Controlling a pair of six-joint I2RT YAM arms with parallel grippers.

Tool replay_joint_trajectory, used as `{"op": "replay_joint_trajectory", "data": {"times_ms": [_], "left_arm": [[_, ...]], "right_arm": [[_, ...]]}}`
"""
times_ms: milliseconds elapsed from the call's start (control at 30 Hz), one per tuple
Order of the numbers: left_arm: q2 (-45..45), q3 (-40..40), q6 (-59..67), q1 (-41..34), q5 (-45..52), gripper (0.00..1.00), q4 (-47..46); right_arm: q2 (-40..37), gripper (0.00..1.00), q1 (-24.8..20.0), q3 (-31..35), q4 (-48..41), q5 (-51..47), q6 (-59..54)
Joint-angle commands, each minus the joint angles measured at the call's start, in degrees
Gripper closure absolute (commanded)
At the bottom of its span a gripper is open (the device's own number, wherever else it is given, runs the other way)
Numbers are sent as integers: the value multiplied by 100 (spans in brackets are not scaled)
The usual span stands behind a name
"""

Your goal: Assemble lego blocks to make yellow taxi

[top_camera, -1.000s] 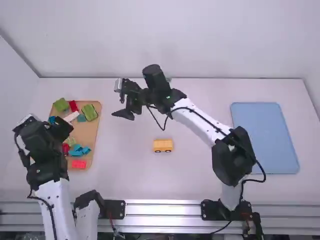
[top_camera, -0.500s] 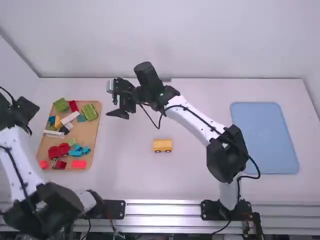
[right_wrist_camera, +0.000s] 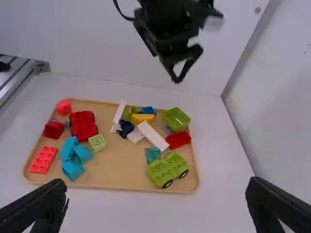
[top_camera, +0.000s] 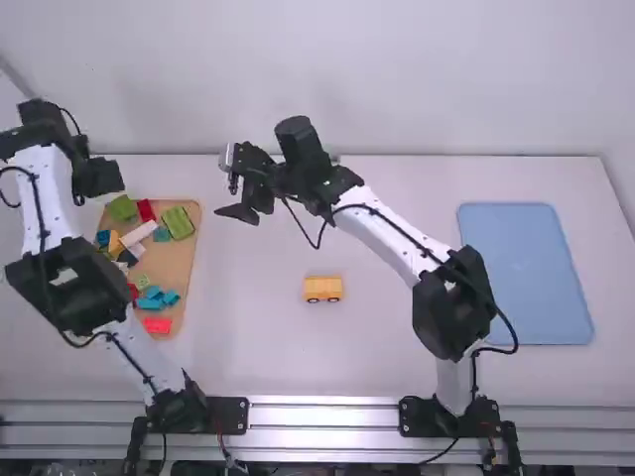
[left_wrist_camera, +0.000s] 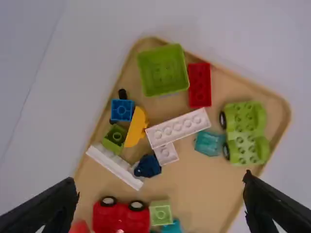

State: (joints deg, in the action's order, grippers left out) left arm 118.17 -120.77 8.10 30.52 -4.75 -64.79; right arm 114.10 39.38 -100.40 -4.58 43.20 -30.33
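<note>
In the high view a yellow block with wheels (top_camera: 322, 289) stands at mid-table. My left gripper (top_camera: 103, 180) hangs near the far left end of the brick tray; in the left wrist view this gripper (left_wrist_camera: 160, 199) is open above the tray (left_wrist_camera: 194, 204). That tray holds a yellow curved block (left_wrist_camera: 136, 127), a long white brick (left_wrist_camera: 179, 128), a white small brick (left_wrist_camera: 166, 153) and a light green wheeled base (left_wrist_camera: 245, 133). My right gripper (top_camera: 238, 212) is right of the tray in the high view; in the right wrist view this gripper (right_wrist_camera: 155, 204) is open with nothing between its fingers.
Red wheeled block (right_wrist_camera: 83, 125), red flat brick (right_wrist_camera: 44, 159), teal blocks (right_wrist_camera: 73, 158) and a green box-shaped block (right_wrist_camera: 176, 119) also lie in the tray. A blue tray (top_camera: 526, 274) rests at the table's right. A wall stands behind the table.
My left arm first swung left off the tray, then moved farther from the camera and back toward the tray's far end. The right gripper shifted slightly left, then a little back right.
</note>
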Motion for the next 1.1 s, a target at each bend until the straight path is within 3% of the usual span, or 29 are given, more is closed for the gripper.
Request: {"op": "replay_joint_trajectory", "data": {"times_ms": [0, 167, 333, 500, 567, 767, 1067], "left_arm": [[313, -164, 1147, 155, -103, 15, -81], [892, -157, 1410, 540, 87, 21, -299], [1373, -140, 1497, 822, 120, 36, -417], [1493, 50, 1856, 879, 713, 46, -195], [1493, 247, 2111, 870, 994, 57, 48], [1493, 562, 1714, 868, 791, 66, 393], [1493, 793, 695, 879, 195, 63, 671]], "right_arm": [[63, 2, 7, -164, -39, -2, 52], [63, 2, -39, -164, -85, 0, 52], [63, 2, -39, -164, -170, 0, 39], [68, 2, -35, -164, -214, -2, 9], [68, 2, -42, -164, -234, -61, 13], [68, 2, -46, -164, -326, -433, 7], [68, 2, -76, -164, -334, -448, 9]]}}
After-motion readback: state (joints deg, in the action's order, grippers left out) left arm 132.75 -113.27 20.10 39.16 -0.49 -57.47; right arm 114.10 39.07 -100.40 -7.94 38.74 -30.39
